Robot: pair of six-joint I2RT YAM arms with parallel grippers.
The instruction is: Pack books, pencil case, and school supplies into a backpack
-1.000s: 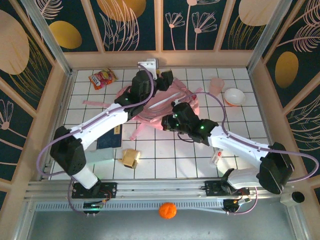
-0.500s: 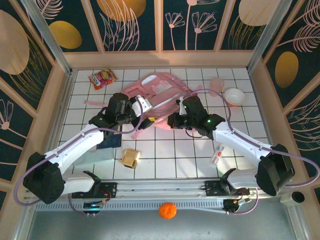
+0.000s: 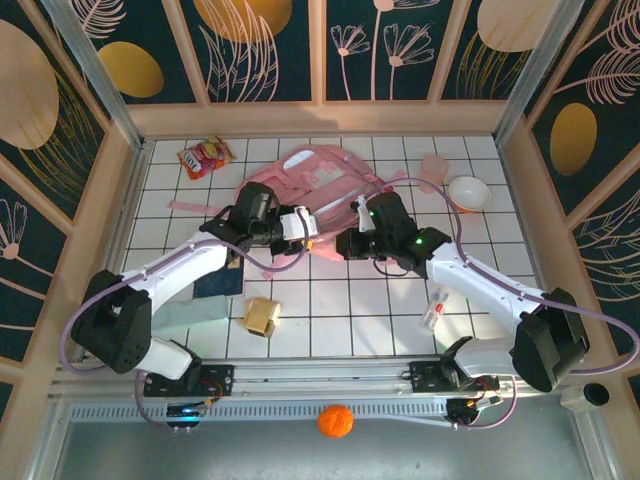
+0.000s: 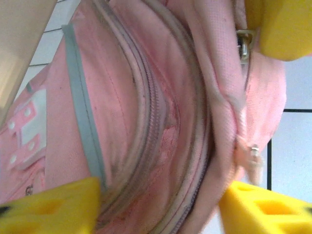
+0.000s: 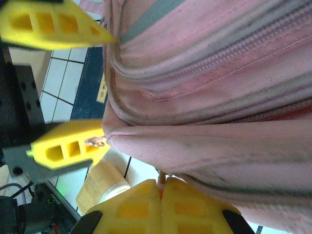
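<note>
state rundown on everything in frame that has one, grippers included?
backpack: lying on the table, visible zips closed
left gripper: open, astride the backpack's edge
right gripper: shut, pinching a backpack zipper pull
book: closed, on the table, unpacked
pencil case: on the table, unpacked
tan box: on the table, unpacked
bowl: upright, looks empty

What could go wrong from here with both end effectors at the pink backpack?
1. The right end effector is shut on only a zipper pull of the pink backpack. A tug could probably slip it free.
2. The left end effector stands open astride the zipper seam. Closing there may catch fabric rather than the small metal zipper pull.
</note>
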